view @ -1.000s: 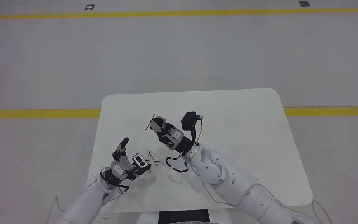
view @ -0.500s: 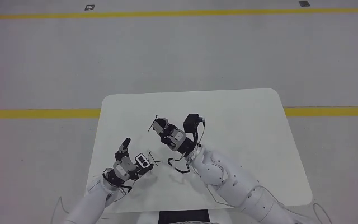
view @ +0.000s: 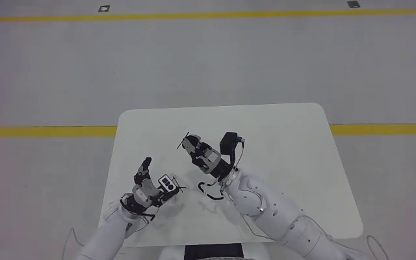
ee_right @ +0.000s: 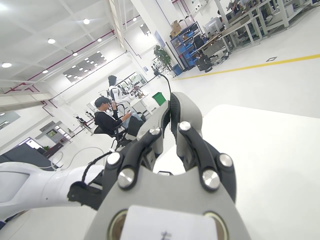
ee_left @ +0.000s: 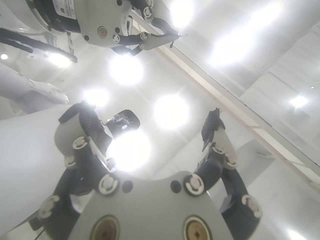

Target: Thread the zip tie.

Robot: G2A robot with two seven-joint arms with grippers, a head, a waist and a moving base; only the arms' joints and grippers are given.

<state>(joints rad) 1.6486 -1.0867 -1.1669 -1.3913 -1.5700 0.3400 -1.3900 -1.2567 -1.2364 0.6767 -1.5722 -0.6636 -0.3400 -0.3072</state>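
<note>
Left hand (ee_left: 145,118): released, its two fingers spread wide with nothing between them. It is turned upward and sits above the near left part of the bench (view: 292,143).
Right hand (ee_right: 170,103): clenched, the fingers pressed together on the zip tie (view: 182,141). It is above the middle of the bench, farther from the robot than the left hand.
Zip tie: thin and black, gripped partway along by the right hand's fingertips. The free ends stick out past the tips with a light curve, in the air.
Between the hands: they are apart; the zip tie does not touch the left hand.
Bench: white, with rounded corners.
Loose black strips (view: 179,189): thin, lying on the bench just beside the left hand.
</note>
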